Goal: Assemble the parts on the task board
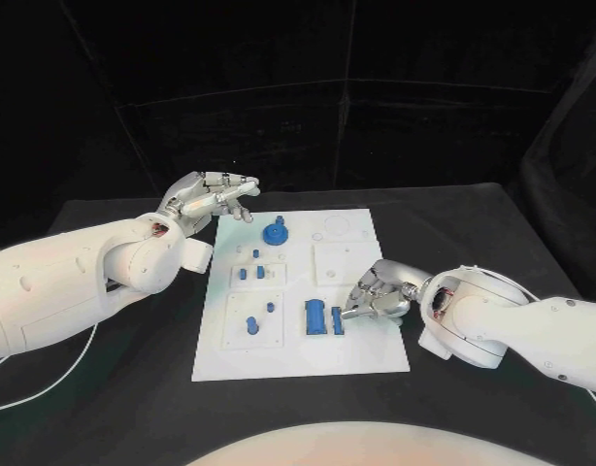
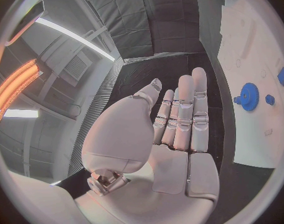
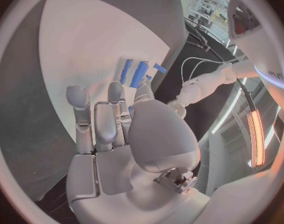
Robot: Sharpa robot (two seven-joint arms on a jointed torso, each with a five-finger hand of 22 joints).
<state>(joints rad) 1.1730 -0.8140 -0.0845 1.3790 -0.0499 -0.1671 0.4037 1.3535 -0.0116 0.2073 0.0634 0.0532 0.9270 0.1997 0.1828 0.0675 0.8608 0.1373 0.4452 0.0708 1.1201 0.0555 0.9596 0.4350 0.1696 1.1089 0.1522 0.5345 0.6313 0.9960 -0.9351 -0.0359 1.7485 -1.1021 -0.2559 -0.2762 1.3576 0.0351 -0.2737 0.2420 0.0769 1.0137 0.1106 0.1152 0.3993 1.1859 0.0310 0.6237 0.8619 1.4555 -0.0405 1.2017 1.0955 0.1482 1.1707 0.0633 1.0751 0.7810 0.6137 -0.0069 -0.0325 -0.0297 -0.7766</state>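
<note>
On the near half of the task board (image 1: 361, 354), just right of its middle, two long blue bars (image 1: 325, 317) lie side by side, their long axes running away from the robot toward the far edge. The right hand (image 1: 377, 300) hangs directly beside them on their right, fingers curled down toward the nearer bar; from the head view I cannot tell whether the fingertips touch it or hover just above, and the right wrist view, with its own hand (image 3: 120, 134) rising in front, shows the bars (image 3: 134, 73) lying just past the fingertips with nothing plainly pinched. My guess is that this hand is opening and letting go of a bar now in its place. To the left of the bars a few small blue pegs (image 1: 255, 323) sit in a raised square, and more small pieces (image 1: 257, 271) lie in the square beyond it. Farther still, near the board's far left corner, a blue gear (image 1: 276, 233) stands out; the left wrist view shows that gear (image 2: 248, 95) well. The left hand (image 1: 212, 201) hovers off the board's far left corner, fingers bent, gripping nothing, and is near the gear but well apart from the bars. Pale outlines on the board's right half are too faint to make out.
</note>
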